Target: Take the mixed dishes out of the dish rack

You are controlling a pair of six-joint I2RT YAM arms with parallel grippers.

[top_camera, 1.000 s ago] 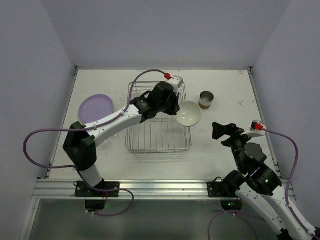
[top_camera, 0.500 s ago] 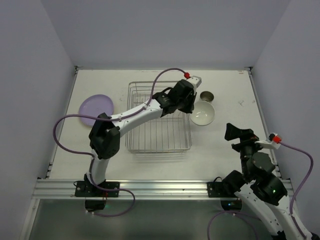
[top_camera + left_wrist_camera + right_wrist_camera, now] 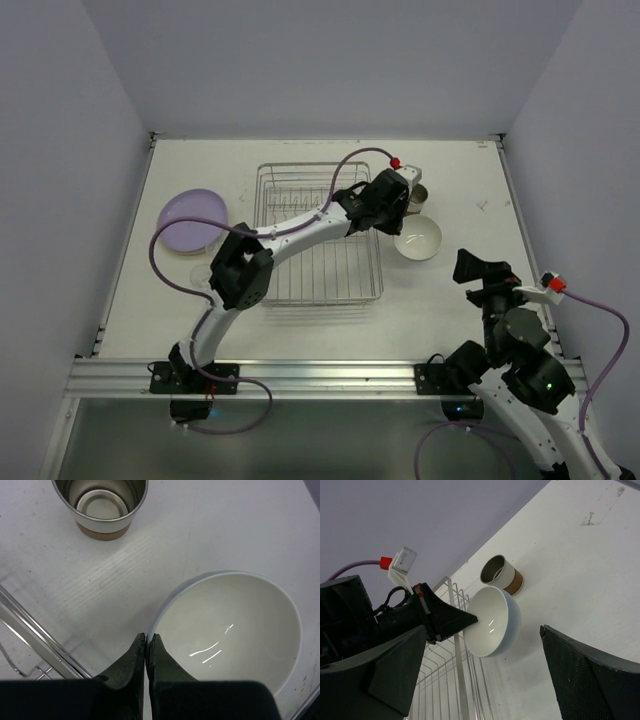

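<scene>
**Left claw** [image 3: 147,642]: jaws pinched together on the near rim of the white round bowl [image 3: 235,625], one finger inside the rim and one outside. The bowl hangs tilted from this grip, over the white table [image 3: 460,170]. Whether its lower edge touches the table cannot be told.

**Position of the bowl:** just beside the right edge of the rectangular silver wire dish rack [image 3: 318,280] and outside it.

**Surroundings:**
- The brown-banded cylindrical cup with a metal interior [image 3: 100,502] stands upright just behind the bowl, near it but apart, and is the closest obstruction.
- The left arm reaches diagonally across the rack and covers part of its wires in the top view.
- The round purple plate [image 3: 190,220] lies flat on the table left of the rack.

**Right claw** [image 3: 478,268]: jaws spread wide, holding nothing, at the near right and apart from the bowl
</scene>
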